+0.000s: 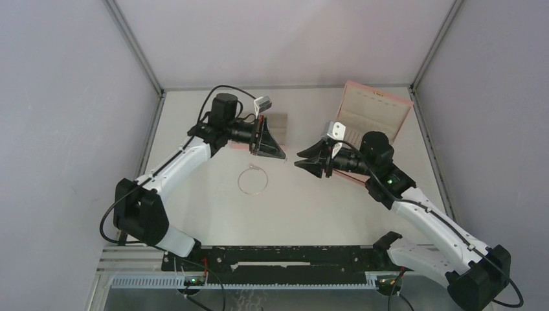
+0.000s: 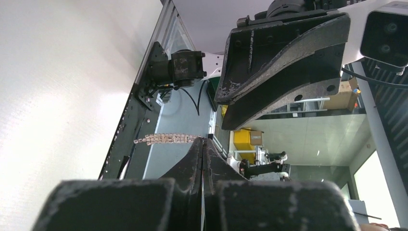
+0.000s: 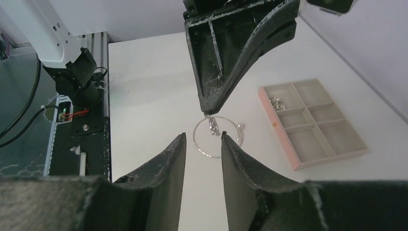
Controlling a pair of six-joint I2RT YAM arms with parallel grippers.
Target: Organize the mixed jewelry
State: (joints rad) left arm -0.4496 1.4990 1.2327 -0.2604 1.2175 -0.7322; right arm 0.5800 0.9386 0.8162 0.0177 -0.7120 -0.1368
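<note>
The left fingers (image 3: 226, 53) are pressed together on one tiny chain cluster (image 3: 212, 126) hanging at their tip, and the right fingers (image 3: 163, 168) stand spread close by. Beneath, one wire hoop (image 3: 194, 136) lies flat on the table (image 3: 144, 86) with one stud (image 3: 240, 126) at its rim. To the side, one pink tray (image 3: 276, 127) holds one silver piece (image 3: 275, 102).

text: none legible | labels: none | brands: none | numbers: none

Bright polished metal on the thin rose-gold wire hoop (image 1: 252, 180) and the tiny silver chain cluster (image 3: 212, 126). Smooth matt white on the bench (image 1: 291, 207). Scuffed matt black plastic, whitish at edges, on left end effector (image 3: 208, 110) and right end effector (image 3: 203, 136).
</note>
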